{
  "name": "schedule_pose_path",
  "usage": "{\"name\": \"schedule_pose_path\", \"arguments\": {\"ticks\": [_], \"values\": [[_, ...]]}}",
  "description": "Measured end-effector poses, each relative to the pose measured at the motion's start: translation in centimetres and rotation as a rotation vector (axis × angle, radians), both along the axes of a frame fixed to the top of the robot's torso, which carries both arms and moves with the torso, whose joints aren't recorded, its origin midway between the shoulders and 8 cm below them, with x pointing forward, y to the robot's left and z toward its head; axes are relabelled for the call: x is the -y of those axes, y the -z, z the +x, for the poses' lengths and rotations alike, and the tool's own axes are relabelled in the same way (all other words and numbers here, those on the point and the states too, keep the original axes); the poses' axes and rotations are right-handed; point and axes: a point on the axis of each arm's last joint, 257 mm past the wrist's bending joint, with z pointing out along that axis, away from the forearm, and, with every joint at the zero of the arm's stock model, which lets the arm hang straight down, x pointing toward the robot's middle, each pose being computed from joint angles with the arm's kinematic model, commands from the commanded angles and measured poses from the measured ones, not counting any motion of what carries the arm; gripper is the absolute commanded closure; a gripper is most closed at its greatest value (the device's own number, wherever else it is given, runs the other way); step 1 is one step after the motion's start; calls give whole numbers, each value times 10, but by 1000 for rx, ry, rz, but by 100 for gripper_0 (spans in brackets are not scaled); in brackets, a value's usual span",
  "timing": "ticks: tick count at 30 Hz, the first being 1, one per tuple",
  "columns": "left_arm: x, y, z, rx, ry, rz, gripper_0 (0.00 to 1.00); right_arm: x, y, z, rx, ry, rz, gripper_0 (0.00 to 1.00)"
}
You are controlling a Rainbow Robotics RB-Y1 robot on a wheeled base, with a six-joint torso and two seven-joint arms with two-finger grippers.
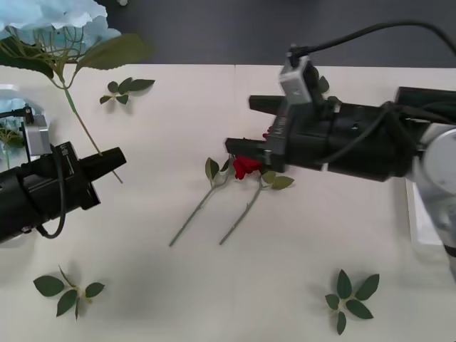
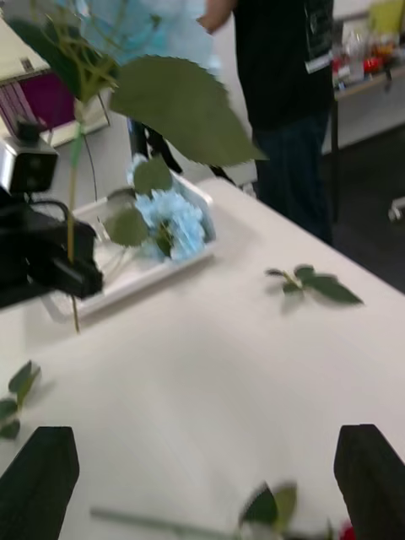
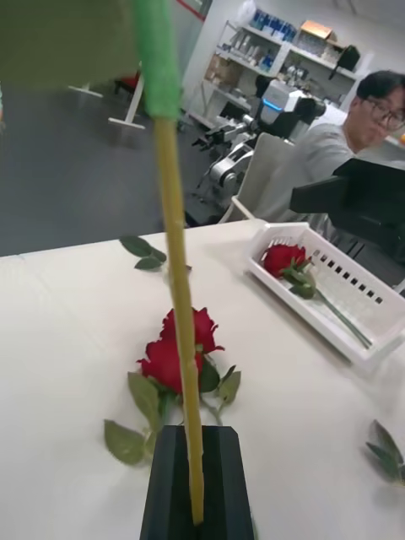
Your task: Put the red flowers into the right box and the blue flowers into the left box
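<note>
My left gripper is shut on the thin stem of a blue flower, holding it upright above the table's left side. Its pale head and big leaves hang high. More blue flowers lie in the left box. Two red flowers lie side by side mid-table, stems pointing toward me. My right gripper hovers open high above their heads, fingers wide apart. One red flower rests in the right box.
Loose green leaf sprigs lie on the white table at the back left, the front left and the front right. The table's far edge meets a dark floor.
</note>
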Motion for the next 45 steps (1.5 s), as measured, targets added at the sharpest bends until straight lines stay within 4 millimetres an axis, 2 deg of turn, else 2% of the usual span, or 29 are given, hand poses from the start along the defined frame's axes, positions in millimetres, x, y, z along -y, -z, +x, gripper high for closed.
{"name": "schedule_pose_path", "arguments": {"ticks": [3,6,9,13,16,19,24,29,38,45], "values": [[-17,1,-4,-1,-39,47,100,36,0,4,-81,42,-13,11],[-43,-1,-4,-82,-124,52,100,56,5,1,-173,65,-21,11],[-69,-2,-6,-176,-214,30,100,66,15,-6,-260,68,-41,11],[-97,0,-5,-196,-330,71,100,77,33,-15,-431,102,-83,11],[-114,5,-4,-275,-412,31,100,81,36,-10,-532,166,-83,10],[-132,10,1,-374,-494,-53,100,76,37,-3,-546,197,-93,11],[-174,26,8,-437,-655,-44,100,60,65,3,-678,300,-141,10],[-218,39,7,-575,-834,-161,100,44,90,3,-761,381,-191,10],[-281,45,8,-596,-1077,-157,99,28,129,3,-849,557,-246,11],[-331,54,34,-605,-1203,-117,99,12,154,5,-847,665,-240,11]]}}
